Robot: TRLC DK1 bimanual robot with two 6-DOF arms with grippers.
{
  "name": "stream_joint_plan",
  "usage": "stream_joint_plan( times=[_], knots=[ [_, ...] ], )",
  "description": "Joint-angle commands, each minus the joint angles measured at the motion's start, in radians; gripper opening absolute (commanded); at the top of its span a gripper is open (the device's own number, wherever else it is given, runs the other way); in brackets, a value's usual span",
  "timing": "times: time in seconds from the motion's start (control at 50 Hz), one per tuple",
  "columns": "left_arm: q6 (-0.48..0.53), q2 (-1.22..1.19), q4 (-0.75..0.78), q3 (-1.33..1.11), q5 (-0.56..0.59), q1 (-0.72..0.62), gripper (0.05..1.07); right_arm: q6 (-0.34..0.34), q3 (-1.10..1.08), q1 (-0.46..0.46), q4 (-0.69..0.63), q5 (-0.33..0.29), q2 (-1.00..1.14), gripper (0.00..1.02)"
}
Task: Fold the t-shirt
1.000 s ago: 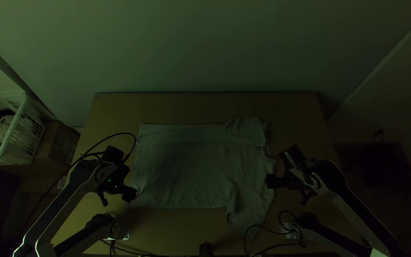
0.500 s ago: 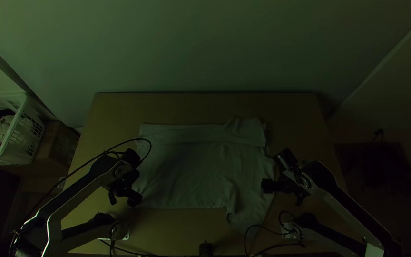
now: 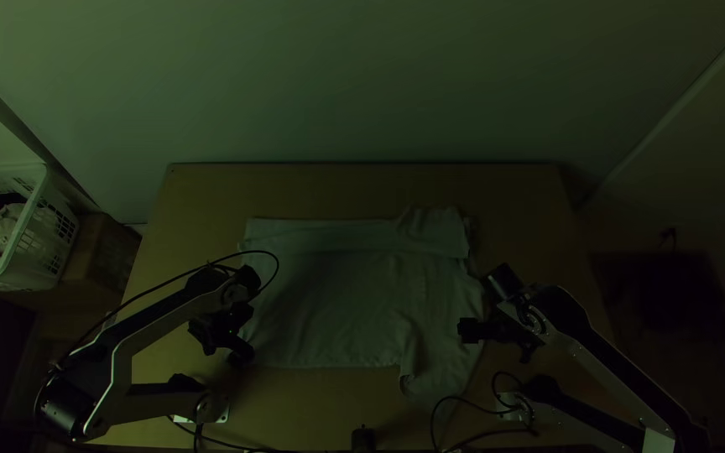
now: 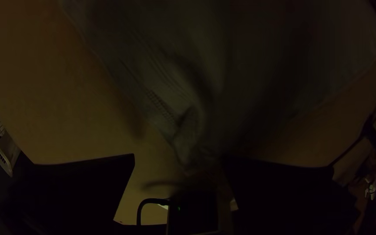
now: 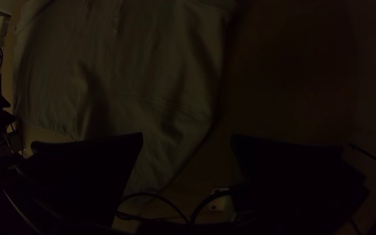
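Tabletop (image 3: 320,191) between t-shirt (image 3: 337,289) and far edge

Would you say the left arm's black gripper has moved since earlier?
Yes; the left gripper shifted rightward in the top view, away from the white plastic basket.

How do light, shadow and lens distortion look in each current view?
Top view: dim, but the t-shirt still reads paler than the table; left wrist view: very dark, shadow swallowing part of the shirt, the table's edges bent by the fisheye; right wrist view: dark too, the right gripper a near-black silhouette, shirt creases faintly readable.
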Motion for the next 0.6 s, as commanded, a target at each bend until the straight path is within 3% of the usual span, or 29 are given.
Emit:
stream_joint_plan(
  times=[0.0,0.12,0.16,0.22,0.38,0.58],
  knots=[
    [-0.017,0.046,-0.007,-0.022,-0.015,-0.005,1.02,-0.012,-0.035,0.004,0.006,-0.009,0.012,0.92],
    [-0.012,0.066,0.010,-0.023,-0.015,-0.006,1.01,-0.012,-0.047,0.004,0.014,-0.017,0.012,0.92],
    [-0.012,0.070,0.012,-0.025,-0.015,-0.008,0.96,-0.012,-0.052,0.004,0.015,-0.017,0.012,0.92],
    [-0.009,0.070,0.013,-0.023,-0.015,-0.019,0.75,-0.012,-0.055,0.004,0.018,-0.018,0.012,0.92],
    [0.002,0.035,0.033,-0.025,0.004,-0.066,0.08,-0.027,-0.073,0.003,0.020,-0.018,0.039,0.87],
    [0.023,0.017,0.041,-0.017,0.021,-0.066,0.08,-0.049,-0.099,0.014,0.018,-0.026,0.105,0.93]
  ],
)
